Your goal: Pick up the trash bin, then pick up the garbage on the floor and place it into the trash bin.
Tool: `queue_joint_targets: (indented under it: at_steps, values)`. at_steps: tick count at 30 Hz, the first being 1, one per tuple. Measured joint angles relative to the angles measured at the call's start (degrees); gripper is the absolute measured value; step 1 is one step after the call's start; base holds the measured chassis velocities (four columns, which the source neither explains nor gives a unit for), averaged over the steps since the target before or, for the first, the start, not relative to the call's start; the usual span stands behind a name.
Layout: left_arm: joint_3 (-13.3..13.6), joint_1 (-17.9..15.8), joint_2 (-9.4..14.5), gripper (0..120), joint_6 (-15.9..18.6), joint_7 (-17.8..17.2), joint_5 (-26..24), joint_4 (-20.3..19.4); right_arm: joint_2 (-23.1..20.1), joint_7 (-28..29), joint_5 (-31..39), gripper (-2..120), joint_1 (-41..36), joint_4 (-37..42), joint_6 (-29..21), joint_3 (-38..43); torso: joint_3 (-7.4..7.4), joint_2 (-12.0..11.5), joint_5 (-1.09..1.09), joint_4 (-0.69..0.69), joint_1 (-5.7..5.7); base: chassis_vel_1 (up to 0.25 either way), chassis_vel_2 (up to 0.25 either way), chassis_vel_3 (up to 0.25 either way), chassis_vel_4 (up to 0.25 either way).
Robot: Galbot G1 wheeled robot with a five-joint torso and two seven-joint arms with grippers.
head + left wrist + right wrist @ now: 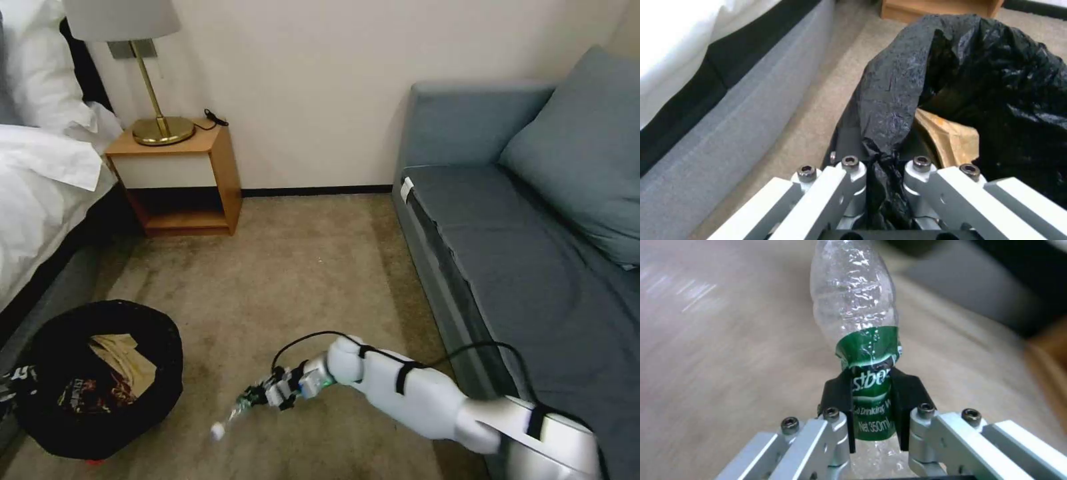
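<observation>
Clamped at its green label by the right gripper (pixel 871 406), the bottle (pixel 856 306) was held just above the carpet (pixel 300 267); the bin (pixel 100 380) was gripped by its liner in the left gripper (pixel 880 173); carrying the bottle over the rim seemed due next.

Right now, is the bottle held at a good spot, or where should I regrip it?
Judging by the right wrist view, keep it: the right gripper pinches the bottle across its green-labelled middle from both sides; the crinkled clear body beyond looks likelier to buckle.
</observation>
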Motion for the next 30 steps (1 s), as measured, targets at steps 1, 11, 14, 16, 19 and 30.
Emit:
queue_joint_targets:
  at_steps: [1,11,14,16,19,30]
  values:
    - [0.0,0.2,-0.2,6,0.0,0.0,0.0,-0.2,-1.2,1.5,3.4,16,-2.0,2.6,-1.8,2.7,0.0,0.0,0.0,0.0,0.0,0.0,0.0,0.0,0.0]
    - [0.3,0.4,-0.1,6,0.0,0.1,0.0,-0.4,-4.8,15.6,27.9,16,-10.3,23.8,-14.8,8.7,0.0,0.0,-0.01,0.01,0.0,0.0,0.0,0.0,0.0]
    - [0.8,0.0,-0.4,6,0.0,0.1,0.0,-0.9,-3.5,20.8,36.1,16,-9.2,30.2,-19.7,6.2,0.0,0.0,-0.01,0.01,0.0,0.0,0.0,0.0,0.0]
    - [0.9,0.0,-0.5,6,0.0,0.1,0.0,-1.0,-2.6,22.4,39.0,16,-8.4,31.8,-21.2,5.0,0.0,0.0,-0.02,0.01,0.0,0.0,0.0,0.0,0.0]
    - [1.0,0.0,-0.5,6,0.0,0.1,-0.1,-1.0,0.9,26.2,44.8,16,-6.3,33.5,-23.6,0.2,0.0,0.0,-0.02,0.02,0.0,0.0,0.0,0.0,0.0]
    - [1.8,0.1,-0.5,6,0.1,0.1,-0.4,-1.8,16.1,32.3,47.1,16,-1.9,25.1,-24.8,-8.9,0.0,0.0,-0.03,0.03,0.0,0.0,0.0,0.0,0.0]
